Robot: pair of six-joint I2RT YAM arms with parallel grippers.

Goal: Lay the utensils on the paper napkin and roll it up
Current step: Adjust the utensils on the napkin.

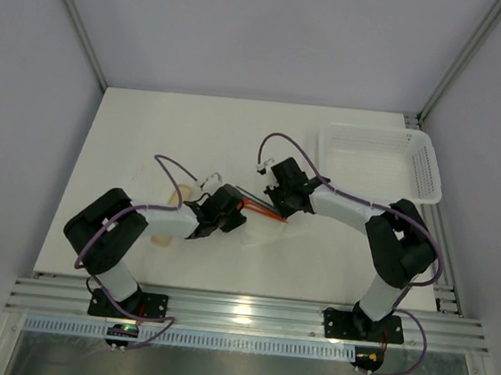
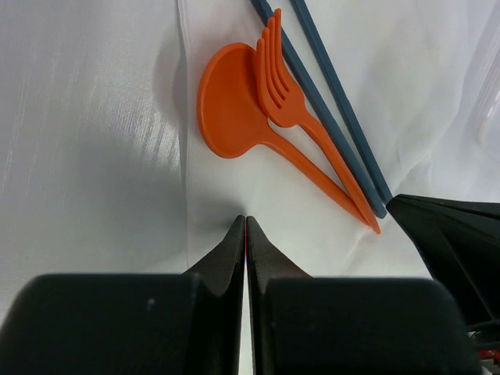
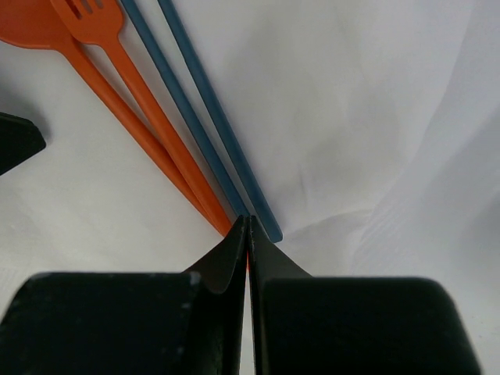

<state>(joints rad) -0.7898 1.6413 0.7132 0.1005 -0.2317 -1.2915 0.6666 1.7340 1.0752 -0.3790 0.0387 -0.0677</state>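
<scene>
We found the utensils lying together on the paper napkin [image 2: 226, 187], a thin white sheet, softly creased, whose straight left edge showed against the glossier table [image 2: 86, 156]. The orange spoon [image 2: 230, 109] had a flat round bowl and a slim tapering handle. An orange fork [image 2: 281, 86] lay partly over that bowl, its handle running beside the spoon's until the two nearly met at their tips. Two dark blue sticks [image 2: 335, 86], thin and straight, lay just beside the fork, side by side and angled the same way.

The left gripper [image 2: 245, 220] was low over the napkin near the spoon's bowl, its fingers pressed together with no gap. We could not tell whether any paper was pinched between them. The right gripper [image 3: 248, 220] sat at the handle ends of the utensils, its fingers likewise pressed tight, and whether they caught paper was equally unclear.

From above, the bundle lay mid-table between the two grippers, well apart from the white perforated basket [image 1: 379, 161] at the far right.
</scene>
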